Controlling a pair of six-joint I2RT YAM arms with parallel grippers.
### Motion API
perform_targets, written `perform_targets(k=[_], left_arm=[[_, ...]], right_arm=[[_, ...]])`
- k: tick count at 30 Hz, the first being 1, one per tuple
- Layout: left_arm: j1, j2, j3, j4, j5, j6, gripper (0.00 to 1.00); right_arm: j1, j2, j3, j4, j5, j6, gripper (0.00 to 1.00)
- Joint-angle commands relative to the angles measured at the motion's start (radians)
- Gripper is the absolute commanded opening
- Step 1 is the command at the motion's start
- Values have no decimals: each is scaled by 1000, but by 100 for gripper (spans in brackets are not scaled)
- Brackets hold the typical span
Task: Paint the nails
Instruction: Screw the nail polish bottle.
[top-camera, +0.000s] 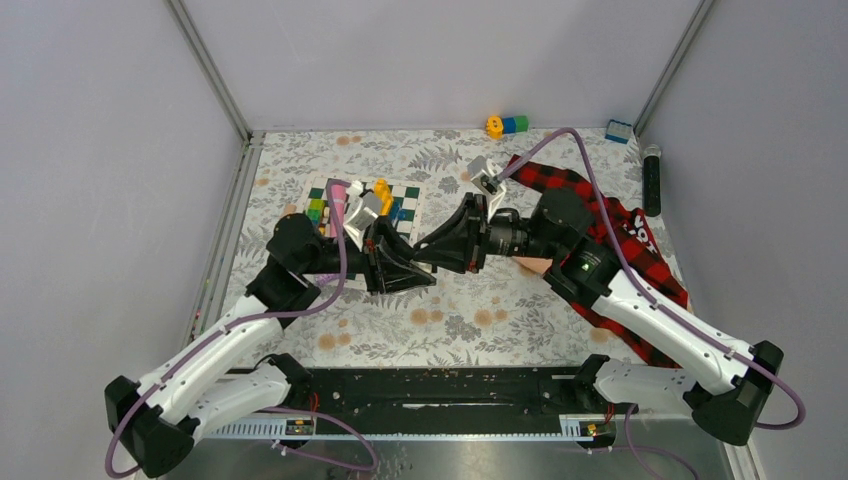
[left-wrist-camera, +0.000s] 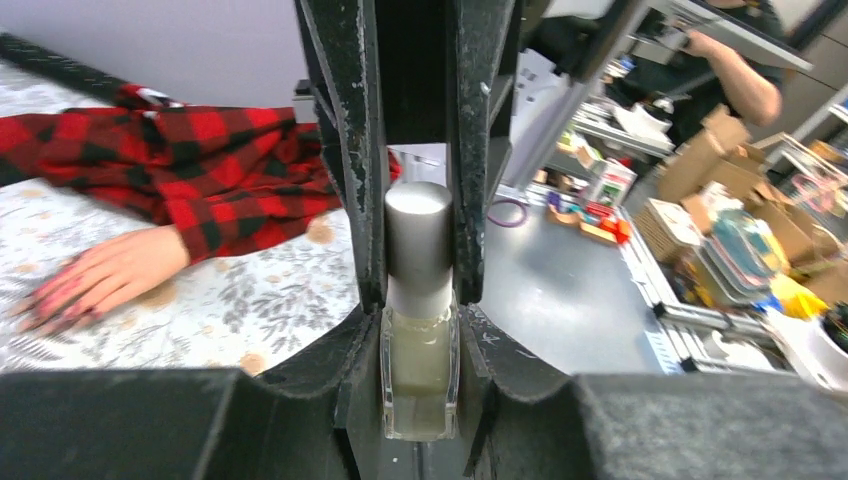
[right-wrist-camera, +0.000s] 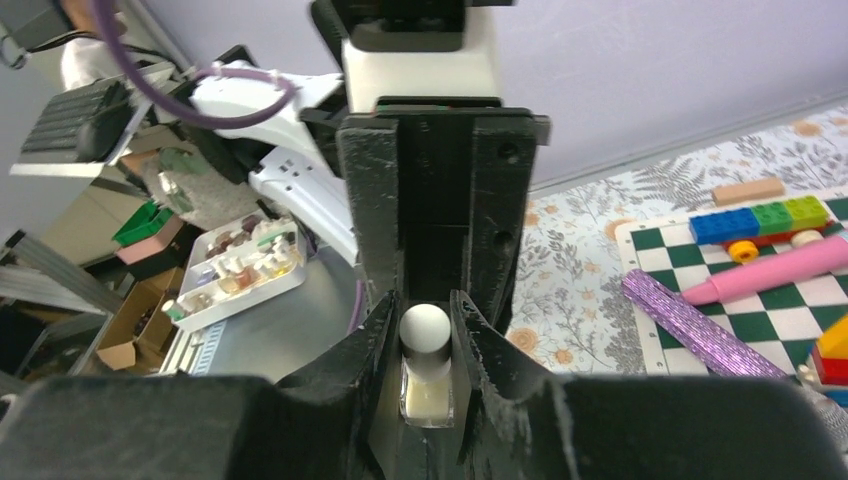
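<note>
A small glass nail polish bottle (left-wrist-camera: 419, 375) with pale liquid and a silver cap (left-wrist-camera: 418, 235) hangs above the table between both grippers. My left gripper (left-wrist-camera: 420, 335) is shut on the glass body. My right gripper (right-wrist-camera: 422, 312) comes from the opposite side, shut on the cap (right-wrist-camera: 424, 328). In the top view the two grippers (top-camera: 425, 262) (top-camera: 452, 248) meet mid-table and hide the bottle. The dummy hand (left-wrist-camera: 105, 272) lies flat on the cloth, with pink nails (left-wrist-camera: 48, 302) at its fingertips and a plaid sleeve (left-wrist-camera: 205, 170). Most of the hand (top-camera: 533, 265) lies under my right arm.
A green-and-white chequered board (top-camera: 405, 200) with several toys lies behind the left gripper. It carries a pink marker (right-wrist-camera: 770, 270), a purple glitter stick (right-wrist-camera: 690, 322) and joined bricks (right-wrist-camera: 765, 220). A black cylinder (top-camera: 651, 180), a blue block (top-camera: 619, 130) and a toy (top-camera: 507, 125) lie far right.
</note>
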Motion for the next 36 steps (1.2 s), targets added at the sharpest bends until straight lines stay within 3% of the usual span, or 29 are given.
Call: perform_targets(k=[1,10,19,32,36], left_arm=[[19,-45,34,-149,-372,169,0],[18,-95,34,-305,-782,274,0],[18,-59,38,-389,-1020,309,0],[7,-19,54,-419,-1042,305,0],[0,-19,57,-406,-980,317,0]], right_arm=[[57,56,66,-124,2,20,0],[73,204,134,-188,172,161,0],[131,368,219,-285,431,308,0],[162,406,249,-245,586,337,0],[162,375,250,-245,591,276,11]])
